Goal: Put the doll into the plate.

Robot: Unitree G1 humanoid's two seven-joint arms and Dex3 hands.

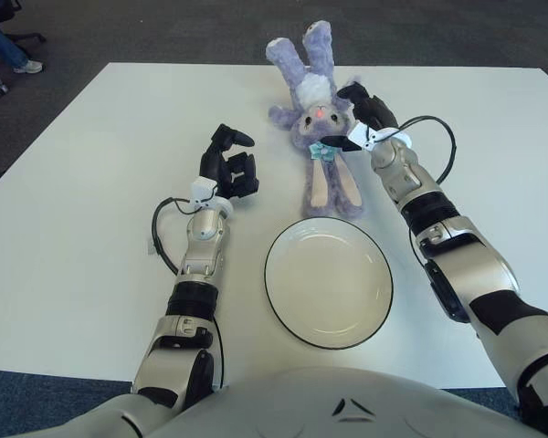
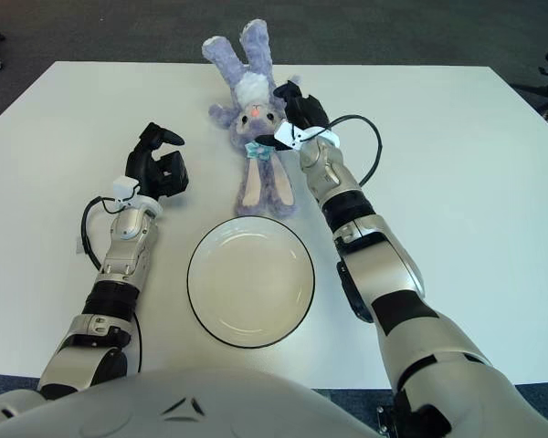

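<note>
Left eye view. Doll (image 1: pixel 317 119), a purple plush rabbit, lies flat on the white worktop (image 1: pixel 82 173), ears pointing toward the robot, feet away from the plate (image 1: pixel 328 281). Plate sits empty just in front of the ears, so the carry would be short. Right hand (image 1: pixel 358 117) is at the doll's right flank beside its head, fingers spread wide, one above the arm and one low at the bow, nothing gripped yet; judged a reach set to close on the body. Left hand (image 1: pixel 230 166) shows left of the doll, apart from it, fingers curled, empty.

Right eye view. Same layout; right hand (image 2: pixel 291 111) overlaps the doll's (image 2: pixel 254 128) shoulder, contact uncertain. Worktop plain white, dark carpet beyond, a chair base at far right.
</note>
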